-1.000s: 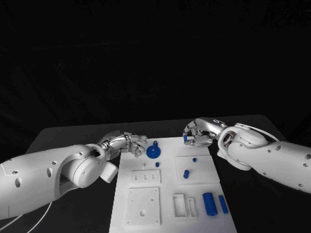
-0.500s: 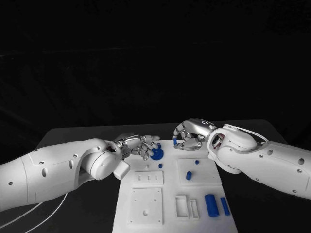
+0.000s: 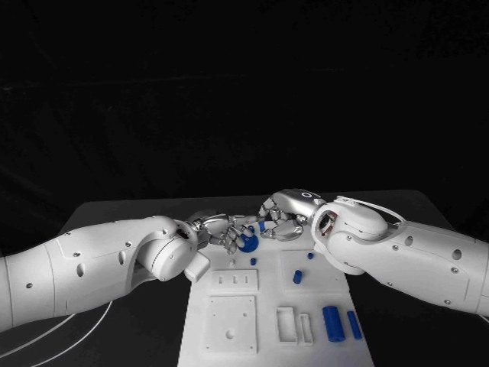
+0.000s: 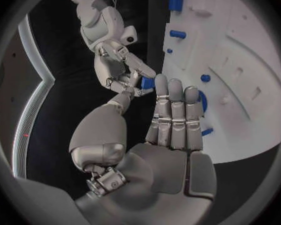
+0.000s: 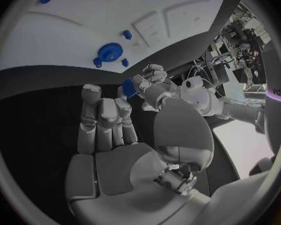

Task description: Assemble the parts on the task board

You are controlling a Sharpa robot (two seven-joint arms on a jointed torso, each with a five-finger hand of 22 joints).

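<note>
Over the far end of the white task board (image 3: 228, 321) my two hands meet fingertip to fingertip. My right hand (image 3: 286, 214) pinches a small blue part (image 3: 261, 226) between thumb and finger; the right wrist view shows that part (image 5: 129, 88) at its fingertips (image 5: 123, 97). My left hand (image 3: 225, 228) reaches in from the other side. Its thumb and straight fingers (image 4: 172, 110) come up against the same part (image 4: 145, 83); I cannot tell if they grip it. A blue gear (image 3: 244, 243) lies on the board just below the hands.
Nearer me on the board are small blue pegs (image 3: 254, 261) (image 3: 296, 276) (image 3: 309, 255), and two blue cylinders (image 3: 331, 323) (image 3: 354, 324) by the right edge. White raised blocks and slots (image 3: 228, 327) take up the near left. Black table (image 3: 124, 210) surrounds the board.
My right hand has carried the small blue part leftward. My left hand has moved slightly right to meet it above the gear.
</note>
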